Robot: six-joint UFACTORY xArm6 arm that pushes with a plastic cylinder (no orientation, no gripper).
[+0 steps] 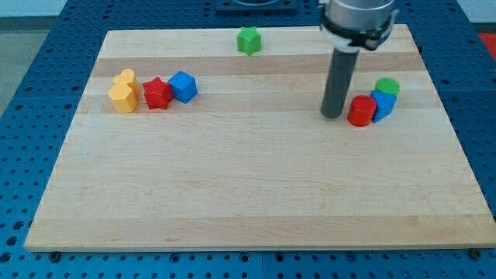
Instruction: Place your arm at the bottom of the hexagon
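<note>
A single view looks down at a slant on the board from its near long edge, facing toward 12 o'clock. It sits at middling range: the whole board fits, with blue pegboard showing on all sides. The far edge looks shorter than the near one. The arm enters at 1 o'clock, cropped by the frame's top.
</note>
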